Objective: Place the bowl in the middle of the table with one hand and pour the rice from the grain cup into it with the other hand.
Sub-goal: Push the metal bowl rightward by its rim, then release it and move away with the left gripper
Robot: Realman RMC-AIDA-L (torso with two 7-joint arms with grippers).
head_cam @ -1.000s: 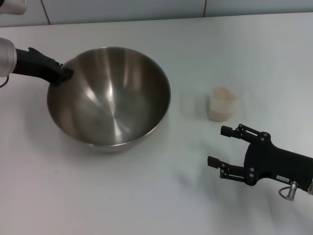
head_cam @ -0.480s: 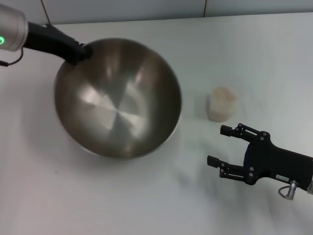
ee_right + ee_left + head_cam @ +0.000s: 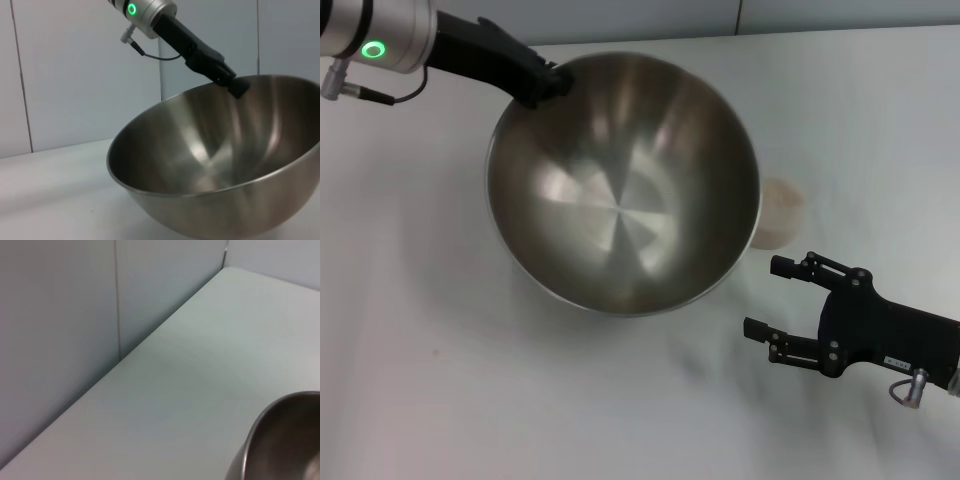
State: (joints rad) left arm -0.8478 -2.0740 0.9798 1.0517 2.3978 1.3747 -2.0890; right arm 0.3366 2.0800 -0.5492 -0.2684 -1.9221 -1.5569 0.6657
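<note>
The large steel bowl [image 3: 620,185] hangs tilted above the white table [image 3: 420,380], its shadow beneath it. My left gripper [image 3: 545,85] is shut on the bowl's far left rim. The bowl's rim shows in the left wrist view [image 3: 280,440], and the right wrist view shows the bowl [image 3: 220,170] with the left gripper [image 3: 232,85] on its rim. The grain cup [image 3: 782,212], filled with pale rice [image 3: 785,195], stands on the table right of the bowl, partly hidden by its rim. My right gripper [image 3: 763,297] is open and empty, in front of the cup.
A grey wall [image 3: 60,315] runs along the table's far edge. The table stretches bare to the front left [image 3: 440,400].
My left gripper has lifted the bowl and carried it right and farther back; the bowl now covers part of the cup. The right arm has not moved.
</note>
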